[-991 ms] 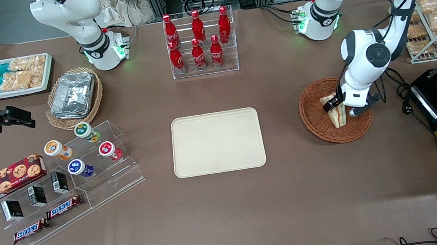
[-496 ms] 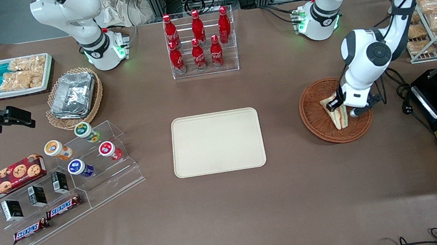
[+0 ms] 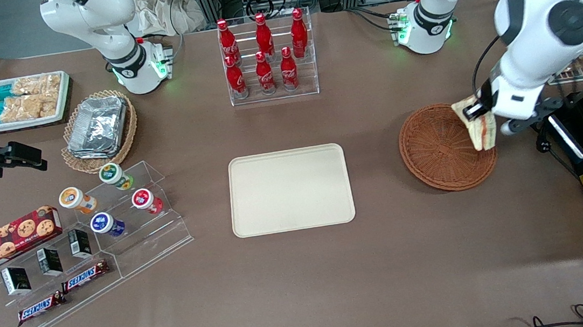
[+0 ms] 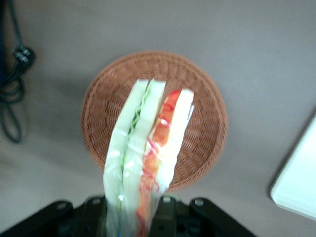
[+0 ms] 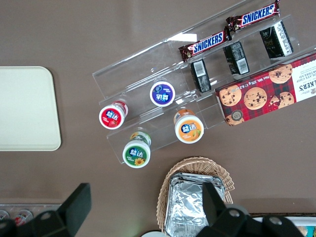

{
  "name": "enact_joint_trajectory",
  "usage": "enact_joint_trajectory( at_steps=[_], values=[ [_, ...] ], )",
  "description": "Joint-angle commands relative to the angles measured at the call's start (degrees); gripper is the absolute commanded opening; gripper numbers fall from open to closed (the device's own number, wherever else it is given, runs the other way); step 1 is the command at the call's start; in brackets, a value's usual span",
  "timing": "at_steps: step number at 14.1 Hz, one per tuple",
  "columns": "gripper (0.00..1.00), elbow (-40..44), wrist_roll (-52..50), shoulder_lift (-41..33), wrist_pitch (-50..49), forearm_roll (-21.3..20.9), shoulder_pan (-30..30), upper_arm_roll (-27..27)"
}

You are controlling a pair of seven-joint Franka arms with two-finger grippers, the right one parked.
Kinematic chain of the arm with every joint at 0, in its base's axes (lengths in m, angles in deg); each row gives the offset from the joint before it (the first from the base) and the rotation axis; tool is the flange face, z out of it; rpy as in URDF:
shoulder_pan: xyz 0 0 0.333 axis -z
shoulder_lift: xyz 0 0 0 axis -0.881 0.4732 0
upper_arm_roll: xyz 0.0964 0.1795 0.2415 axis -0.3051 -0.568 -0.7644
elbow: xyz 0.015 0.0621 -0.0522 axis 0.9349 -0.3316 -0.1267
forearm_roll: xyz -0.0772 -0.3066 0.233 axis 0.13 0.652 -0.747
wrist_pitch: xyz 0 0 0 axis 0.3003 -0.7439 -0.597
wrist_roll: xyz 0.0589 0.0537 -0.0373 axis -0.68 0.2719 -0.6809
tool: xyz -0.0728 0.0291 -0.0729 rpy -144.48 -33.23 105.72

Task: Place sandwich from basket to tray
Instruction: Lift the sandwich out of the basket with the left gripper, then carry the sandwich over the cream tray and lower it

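Tabletop (image 3: 388, 261) was brown. Tray (image 3: 290, 189) sat flat mid-table, nothing on it; its corner also showed at (image 4: 296, 185). Basket (image 3: 434, 151) sat toward the working arm's end, well apart from the tray, with nothing inside; wrist view showed it directly below the load (image 4: 202, 89). Left arm was raised above the basket's rim on the side away from the tray. Gripper (image 3: 481, 116) had its fingers (image 4: 165, 207) closed narrow on the sandwich (image 3: 478, 123), clamping the bread faces near one end. Sandwich (image 4: 148, 148) hung clear of the basket, not touching the wicker, edge-on to the wrist camera with green and red-orange filling layers visible. Cola bottle rack (image 3: 265, 55) stood farther from the front camera than the tray.
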Motion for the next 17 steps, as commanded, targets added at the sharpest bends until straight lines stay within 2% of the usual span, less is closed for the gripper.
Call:
enact_joint_trajectory(
  at_steps=[1,4,7,10,11,13,17],
  values=[
    [0.0,15.0,-0.1,4.9,-10.5,0.5,1.0,3.6],
    [0.0,21.1,-7.6,8.7,-12.0,0.5,1.4,12.3],
    [0.0,25.6,-13.9,16.6,-10.5,-0.4,1.4,21.7],
    [0.0,24.8,-15.3,24.0,-3.5,-1.0,4.2,24.3],
    [0.0,24.9,-17.9,27.3,-1.1,-3.2,6.4,24.3],
    [0.0,25.0,-25.6,34.9,5.6,-10.7,10.0,24.3],
    [0.0,25.2,-34.3,48.3,15.0,-23.5,12.6,24.0]
  ],
)
